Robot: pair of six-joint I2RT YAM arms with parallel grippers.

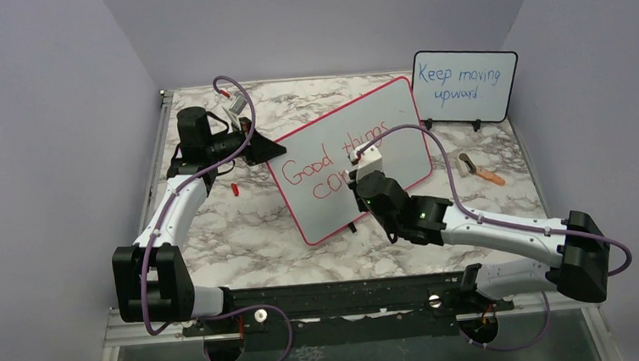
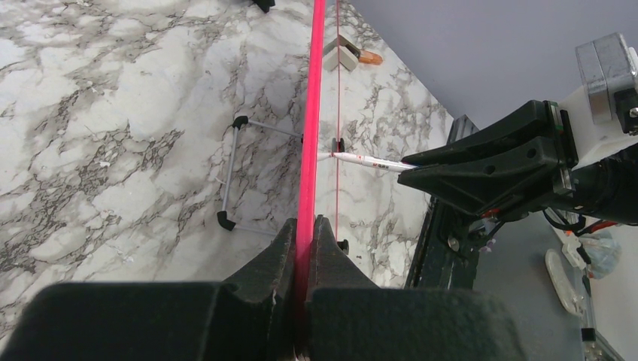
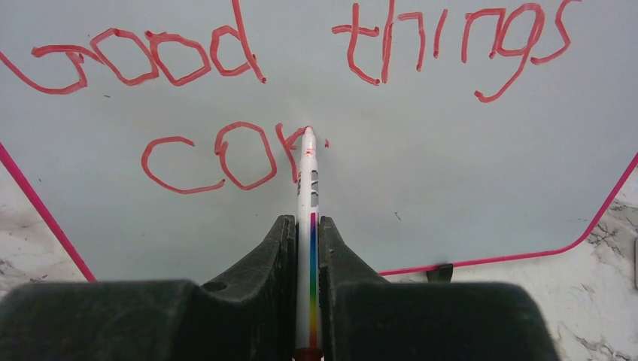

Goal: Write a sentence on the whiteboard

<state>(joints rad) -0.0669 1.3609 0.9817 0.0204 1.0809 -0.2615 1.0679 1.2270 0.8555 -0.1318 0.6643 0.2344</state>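
Your left gripper (image 2: 303, 226) pinches the pink edge of the whiteboard (image 1: 396, 107); your right gripper (image 3: 307, 222) clamps the marker (image 3: 307, 173), tip touching the sentence (image 3: 353, 31) at its partial second line.

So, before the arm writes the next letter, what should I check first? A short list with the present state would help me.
1. The left hand clamps the whiteboard edge: ok.
2. The marker sits straight in the right hand: ok.
3. Tip touches the board: ok, judging by both wrist views.
4. The sentence is finished: not ok; the second line has only "co" and a started stroke.
5. Bare board right of the tip: ok.
6. Ink in the marker: cannot tell.
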